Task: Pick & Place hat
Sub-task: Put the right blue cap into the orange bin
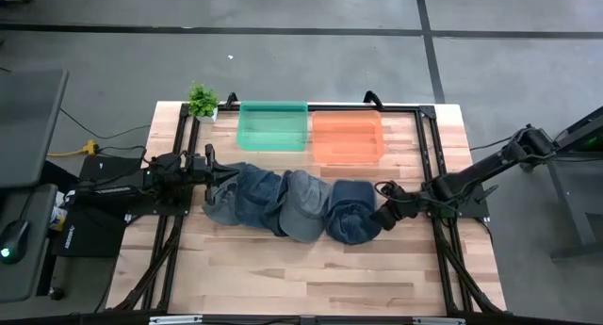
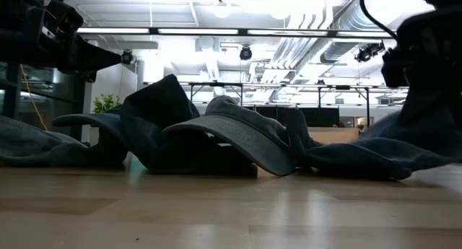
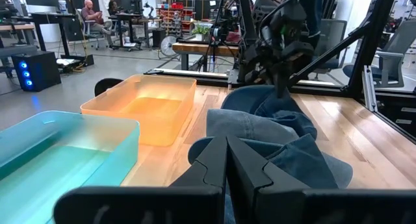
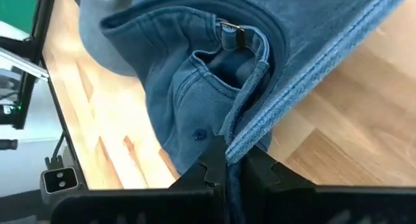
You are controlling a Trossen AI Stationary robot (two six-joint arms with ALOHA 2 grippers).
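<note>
Several blue denim caps lie overlapping in a row across the middle of the table: a left one (image 1: 236,198), a grey-blue middle one (image 1: 303,207) and a dark right one (image 1: 351,221). My right gripper (image 1: 384,215) is at the right cap's right side and is shut on it (image 4: 227,160). My left gripper (image 1: 224,177) hovers shut at the left end of the row, above the left cap (image 3: 227,162), and touches nothing. In the low view it shows raised off the table (image 2: 79,54). My right gripper pinches a stitched edge of the dark right cap (image 4: 250,130) between its two fingers, coming slanting down from the table's right. The cap's inside and back strap buckle (image 4: 231,32) face the wrist camera. The held side rises toward the gripper (image 2: 422,130); the rest lies on the table (image 2: 354,162).
A green bin (image 1: 272,125) and an orange bin (image 1: 347,137) stand side by side at the table's far edge, with a small potted plant (image 1: 202,101) at the far left corner. Bare wood lies on the near side of the caps (image 1: 311,278). People sit in the room beyond.
</note>
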